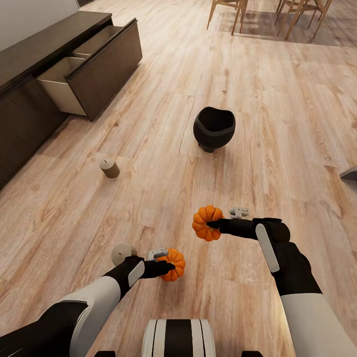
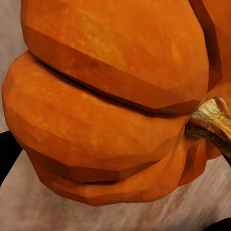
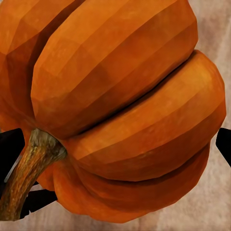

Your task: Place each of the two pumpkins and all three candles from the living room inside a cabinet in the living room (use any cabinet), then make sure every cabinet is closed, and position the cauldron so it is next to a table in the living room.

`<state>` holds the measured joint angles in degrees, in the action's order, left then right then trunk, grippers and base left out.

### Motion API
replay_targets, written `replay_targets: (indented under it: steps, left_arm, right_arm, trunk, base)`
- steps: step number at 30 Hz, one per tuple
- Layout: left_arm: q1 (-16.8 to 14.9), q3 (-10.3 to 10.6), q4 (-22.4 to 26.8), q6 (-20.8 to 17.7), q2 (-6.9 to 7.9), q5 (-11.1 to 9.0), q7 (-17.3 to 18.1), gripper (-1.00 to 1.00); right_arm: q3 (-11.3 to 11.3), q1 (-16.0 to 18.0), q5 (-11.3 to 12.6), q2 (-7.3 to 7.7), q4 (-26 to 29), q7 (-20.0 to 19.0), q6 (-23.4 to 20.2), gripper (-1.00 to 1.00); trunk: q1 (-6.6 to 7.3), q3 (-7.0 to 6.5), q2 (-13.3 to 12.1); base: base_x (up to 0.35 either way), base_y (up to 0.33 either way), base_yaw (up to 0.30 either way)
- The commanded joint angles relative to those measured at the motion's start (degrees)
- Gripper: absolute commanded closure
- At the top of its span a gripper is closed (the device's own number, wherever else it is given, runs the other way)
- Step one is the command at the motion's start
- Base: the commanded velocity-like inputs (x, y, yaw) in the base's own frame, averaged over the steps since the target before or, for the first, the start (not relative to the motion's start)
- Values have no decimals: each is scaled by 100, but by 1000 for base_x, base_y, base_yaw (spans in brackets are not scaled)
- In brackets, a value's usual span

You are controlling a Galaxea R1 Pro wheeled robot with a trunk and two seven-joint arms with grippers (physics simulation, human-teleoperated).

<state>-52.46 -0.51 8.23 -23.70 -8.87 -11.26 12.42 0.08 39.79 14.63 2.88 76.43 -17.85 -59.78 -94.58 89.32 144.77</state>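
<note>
My left gripper (image 1: 167, 266) is shut on one orange pumpkin (image 1: 174, 264), held low above the wood floor; that pumpkin (image 2: 110, 101) looms close in the left wrist view. The right gripper (image 1: 212, 225) is shut on the other pumpkin (image 1: 207, 223), whose ribs and stem (image 3: 115, 110) show in the right wrist view. The black cauldron (image 1: 213, 128) stands on the floor ahead of me. One tan candle (image 1: 109, 167) sits on the floor to the left, and a second candle (image 1: 122, 253) lies just behind my left wrist. The dark cabinet (image 1: 29, 74) at the far left has a drawer (image 1: 94, 64) pulled open.
Wooden chair legs (image 1: 277, 17) stand at the far end of the floor. A grey corner of some object (image 1: 350, 173) pokes in at the right edge. Open wood floor lies between me and the cabinet.
</note>
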Motion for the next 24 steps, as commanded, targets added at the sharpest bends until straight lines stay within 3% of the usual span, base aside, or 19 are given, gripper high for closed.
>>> replay_targets:
  steps: [1,24]
  left_arm:
    - [8,-20,21,115,0,98,-359,100]
    - [8,-20,25,154,0,98,-355,100]
  right_arm:
    - [1,1,-4,2,3,-16,-22,100]
    - [1,-4,-9,2,3,-15,-22,100]
  trunk:
    - [-4,4,-1]
    - [2,-40,-3]
  base:
    - [0,0,0]
    - [0,0,0]
